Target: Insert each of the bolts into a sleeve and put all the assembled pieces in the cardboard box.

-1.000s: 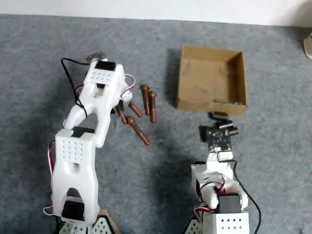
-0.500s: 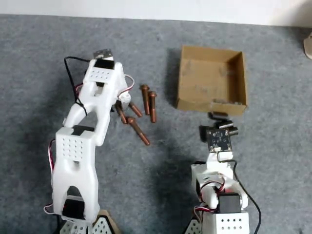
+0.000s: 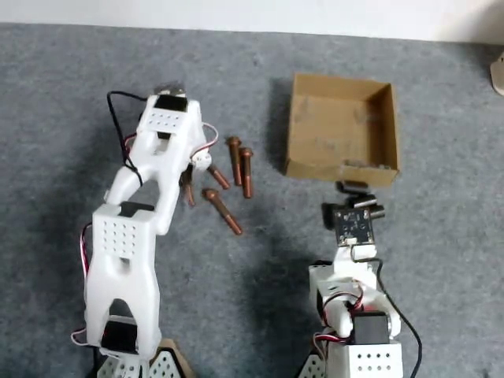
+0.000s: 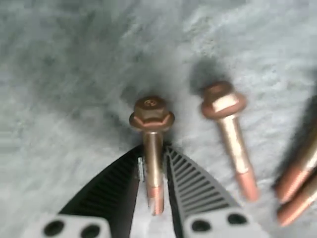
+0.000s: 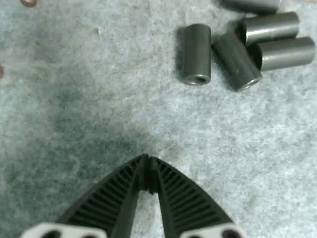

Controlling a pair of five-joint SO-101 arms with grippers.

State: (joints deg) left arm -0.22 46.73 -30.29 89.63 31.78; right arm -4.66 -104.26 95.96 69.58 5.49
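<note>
Bolts first: the left arm's black ribbed pincer (image 4: 153, 157) is pinching one copper-coloured hex-head bolt (image 4: 152, 130) by the shank, a finger on each side. The flanged head pokes out past the fingertips and the threaded end sits back between the fingers. Can't tell if it's lifted off the grey felt-like mat (image 3: 260, 276) or resting on it. A second copper bolt (image 4: 229, 136) lies just beside it, not touching, and two more threaded ends (image 4: 297, 191) show further over. From above, the loose ones sit between the left arm and the brown cardboard box (image 3: 340, 172). Right arm's pincer (image 5: 147, 168) is pressed together with nothing in it, tips touching, over bare mat. The dark grey steel sleeves (image 5: 196, 53) are a little cluster beyond its tips, well apart from them, lying on their sides just outside the box's near wall.
</note>
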